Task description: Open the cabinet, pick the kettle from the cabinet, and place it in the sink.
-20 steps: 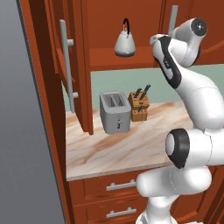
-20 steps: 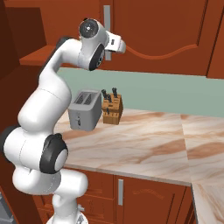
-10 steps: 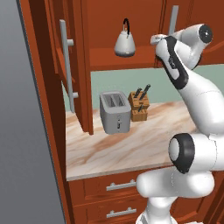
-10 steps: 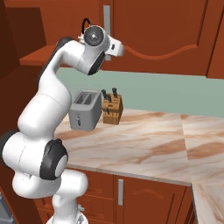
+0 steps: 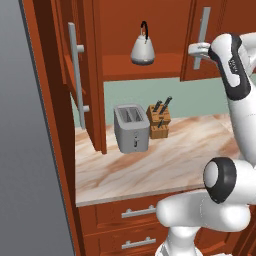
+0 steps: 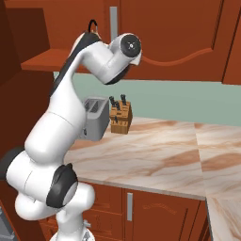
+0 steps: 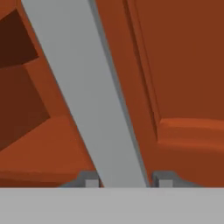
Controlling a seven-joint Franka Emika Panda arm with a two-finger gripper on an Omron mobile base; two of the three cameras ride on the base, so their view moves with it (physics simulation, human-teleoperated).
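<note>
The cabinet [image 5: 150, 20] has its left door [image 5: 89, 75] swung open, and its right door [image 5: 222, 30] is slightly ajar. Inside, the silver kettle [image 5: 143, 49] with a black arched handle stands on the shelf. My gripper [image 5: 199, 48] is at the right door's vertical grey bar handle [image 5: 203, 30], right of the kettle. In the hand view the bar handle [image 7: 87, 96] runs between my fingertips [image 7: 90, 180], which press against both its sides; the gripper [image 7: 126, 180] is shut on it. The kettle's handle [image 6: 93, 23] peeks above my arm in the right base view. The sink is out of view.
A boxy grey toaster [image 5: 131, 127] and a knife block [image 5: 159, 120] stand at the back of the marbled countertop [image 5: 165, 160]. The open left door juts out over the counter's left end. Drawers [image 5: 137, 212] sit below. A tall grey panel [image 5: 25, 150] fills the left.
The hand has reached further toward the right door's bar handle, and the jaws have closed in from wide open onto the bar. The kettle has not moved.
</note>
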